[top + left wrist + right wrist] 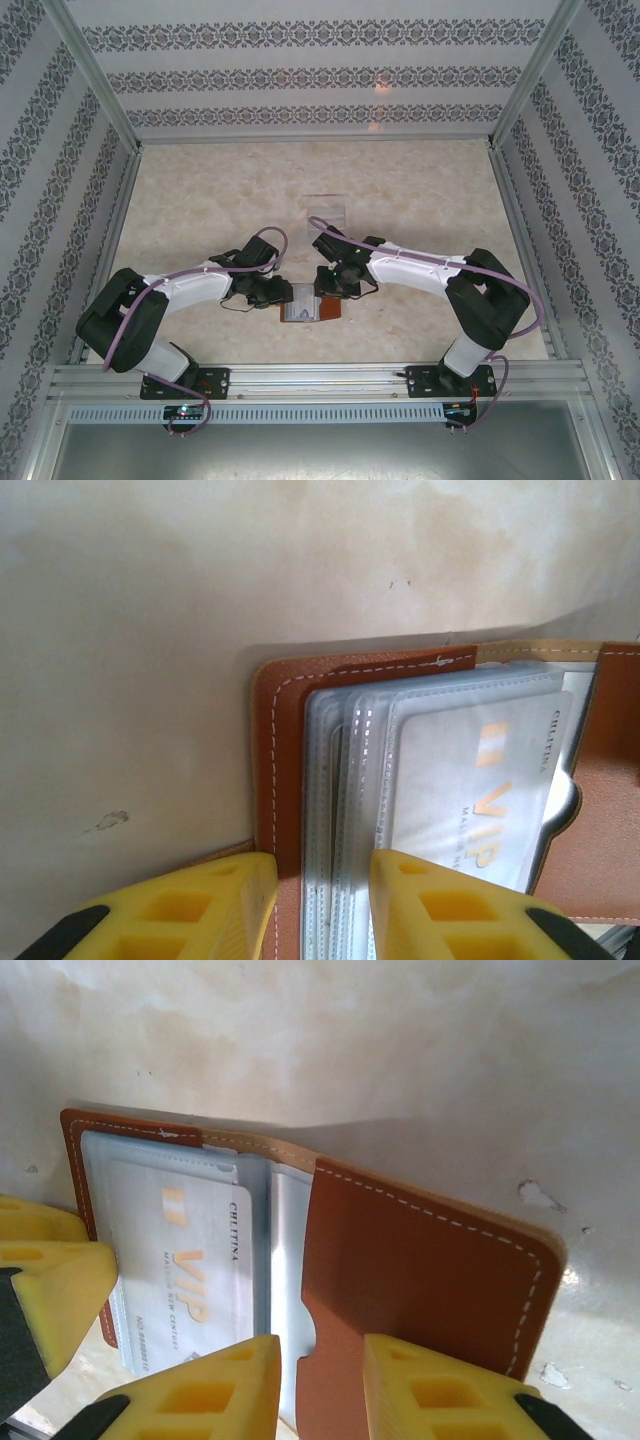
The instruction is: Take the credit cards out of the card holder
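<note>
The card holder [326, 308] is a reddish-brown leather wallet lying open near the table's front edge, between both grippers. Its clear sleeves hold a pale credit card [470, 780] printed VIP, which also lies in the right wrist view [170, 1260]. My left gripper [322, 880] is part open over the card holder's left side, with the leather edge [285, 740] and the stacked sleeves between its yellow fingers. My right gripper [320, 1380] is open. It straddles the notched edge of the raised right flap [420, 1290], beside a silvery card [288, 1260] in that flap's pocket.
A clear plastic box [327, 212] stands on the marble-patterned table behind the grippers. Aluminium rails [300, 375] run along the near edge, and patterned walls close in the sides and back. The left gripper's yellow finger [55, 1280] sits at the wallet's left edge.
</note>
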### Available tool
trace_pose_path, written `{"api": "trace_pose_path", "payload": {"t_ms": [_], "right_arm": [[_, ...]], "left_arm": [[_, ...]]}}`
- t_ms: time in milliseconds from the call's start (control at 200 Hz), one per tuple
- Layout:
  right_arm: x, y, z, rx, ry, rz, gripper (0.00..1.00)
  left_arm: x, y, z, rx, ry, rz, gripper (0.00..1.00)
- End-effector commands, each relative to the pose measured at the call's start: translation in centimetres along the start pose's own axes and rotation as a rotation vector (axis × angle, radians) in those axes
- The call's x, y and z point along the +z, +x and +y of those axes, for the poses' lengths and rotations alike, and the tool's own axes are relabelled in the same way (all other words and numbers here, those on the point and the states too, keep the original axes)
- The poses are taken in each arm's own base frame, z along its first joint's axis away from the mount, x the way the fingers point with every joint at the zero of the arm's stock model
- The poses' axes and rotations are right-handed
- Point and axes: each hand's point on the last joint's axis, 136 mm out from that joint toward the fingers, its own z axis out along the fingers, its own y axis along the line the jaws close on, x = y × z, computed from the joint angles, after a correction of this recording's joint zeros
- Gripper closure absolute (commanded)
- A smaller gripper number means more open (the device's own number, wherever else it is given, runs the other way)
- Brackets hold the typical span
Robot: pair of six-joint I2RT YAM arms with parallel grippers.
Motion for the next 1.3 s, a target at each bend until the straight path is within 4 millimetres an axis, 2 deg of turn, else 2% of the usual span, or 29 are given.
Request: {"api": "trace_pose_path", "payload": {"t_ms": [0, 210, 430, 650, 974, 1294], "right_arm": [[0.4, 0.1, -0.1, -0.009, -0.011, 0.017, 0.72], [0.7, -0.2, -0.5, 0.018, -0.023, 0.013, 0.73], [1.4, 0.0, -0.6, 0.038, -0.024, 0.03, 0.73], [1.1, 0.0, -0.8, 0.046, -0.024, 0.013, 0.73], [-0.1, -0.7, 0.7, 0.027, -0.086, -0.016, 0.73], [-0.4, -1.0, 1.6, 0.025, -0.14, -0.033, 0.74]], "left_arm": [[1.7, 3.5, 3.5, -0.066, -0.095, 0.126, 0.67], [1.6, 3.4, 2.8, -0.067, -0.073, 0.129, 0.69], [1.3, 3.8, 3.1, -0.073, -0.076, 0.129, 0.69], [1.3, 3.9, 3.1, -0.076, -0.071, 0.132, 0.7], [1.1, 3.7, 2.9, -0.072, -0.055, 0.107, 0.7], [-0.4, 2.5, 0.9, -0.048, 0.001, 0.054, 0.7]]}}
